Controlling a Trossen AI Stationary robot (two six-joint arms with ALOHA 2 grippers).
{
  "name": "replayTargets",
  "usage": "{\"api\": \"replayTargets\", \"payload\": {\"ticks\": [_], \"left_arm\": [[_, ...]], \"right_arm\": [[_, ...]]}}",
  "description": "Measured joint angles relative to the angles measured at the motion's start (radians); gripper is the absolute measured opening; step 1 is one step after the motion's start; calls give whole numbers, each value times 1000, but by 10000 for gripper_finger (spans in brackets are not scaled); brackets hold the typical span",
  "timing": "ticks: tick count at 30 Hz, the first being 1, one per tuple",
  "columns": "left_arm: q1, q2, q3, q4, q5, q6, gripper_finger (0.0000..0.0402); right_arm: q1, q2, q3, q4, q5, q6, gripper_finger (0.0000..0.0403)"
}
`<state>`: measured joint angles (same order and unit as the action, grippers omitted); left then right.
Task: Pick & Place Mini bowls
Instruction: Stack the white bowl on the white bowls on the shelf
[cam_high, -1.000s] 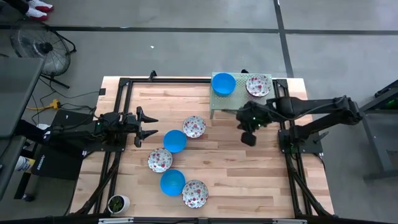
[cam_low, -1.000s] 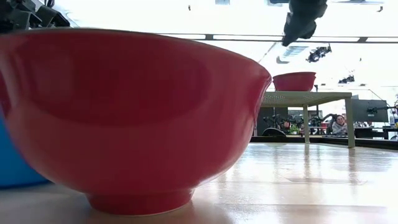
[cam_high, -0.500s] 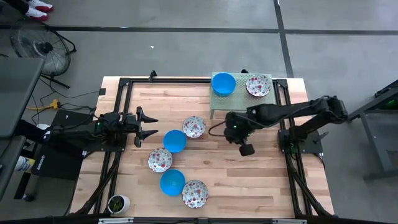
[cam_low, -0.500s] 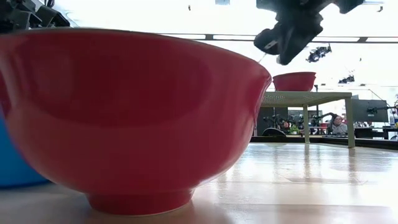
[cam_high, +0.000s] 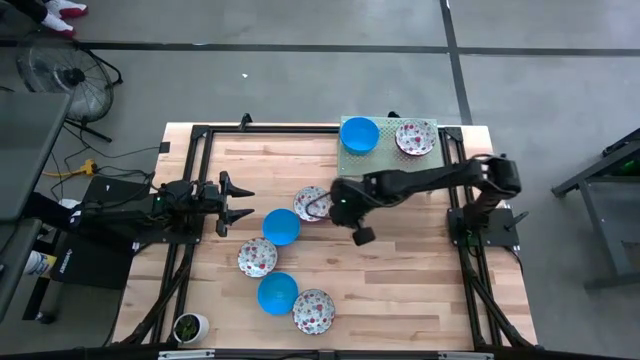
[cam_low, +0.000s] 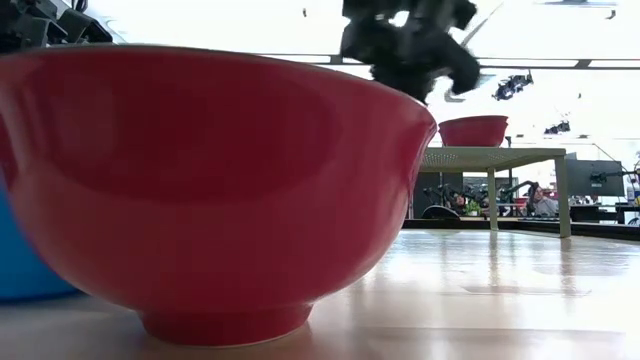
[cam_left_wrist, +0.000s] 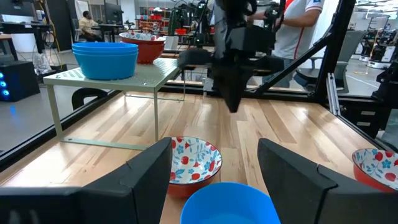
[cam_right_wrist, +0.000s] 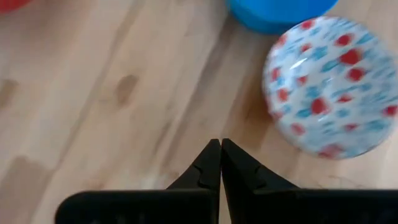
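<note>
Since the earlier frames the right arm has swung left from beside the raised shelf toward the middle of the table, so the right gripper (cam_high: 338, 203) now hangs just right of a floral bowl (cam_high: 312, 203). Its own wrist view shows the fingertips (cam_right_wrist: 211, 163) pressed together with no gap and nothing between them, above bare wood; that floral bowl (cam_right_wrist: 333, 87) lies just beyond the tips, untouched, with a blue bowl (cam_right_wrist: 280, 11) past it.

In the high view the blue bowl (cam_high: 281, 226) sits just left and nearer than the floral bowl, close beside it. Farther down the table come a second floral bowl (cam_high: 257, 257), a second blue bowl (cam_high: 277, 294) and a third floral bowl (cam_high: 313, 311), strung in a loose line toward the near edge. On the pale green shelf (cam_high: 348, 167) at the far right stand a blue stack (cam_high: 359, 134) and a floral-patterned bowl (cam_high: 414, 138) side by side.

The left gripper (cam_high: 238, 201) waits at the left of the table, its fingers (cam_left_wrist: 152, 168) spread wide and empty, pointing toward the blue bowl in the middle. A small white cup with a plant (cam_high: 188, 327) stands at the near left corner.

The low view is filled by the red underside of a bowl (cam_low: 210, 190), with the right arm dark above it
</note>
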<state>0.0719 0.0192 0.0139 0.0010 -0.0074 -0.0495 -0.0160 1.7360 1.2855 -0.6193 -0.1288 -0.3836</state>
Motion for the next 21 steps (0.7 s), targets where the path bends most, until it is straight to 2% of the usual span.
{"api": "replayTargets", "payload": {"ticks": [4,9,15,21], "left_arm": [[0,0,0,0,0,0,232],[0,0,0,0,0,0,232],[0,0,0,0,0,0,232],[0,0,0,0,0,0,232]], "right_arm": [[-17,89,113,-50,29,-69,22],[-24,183,211,-106,30,-118,70],[-24,248,258,-110,77,-175,116],[-24,300,269,-96,147,-191,125]]}}
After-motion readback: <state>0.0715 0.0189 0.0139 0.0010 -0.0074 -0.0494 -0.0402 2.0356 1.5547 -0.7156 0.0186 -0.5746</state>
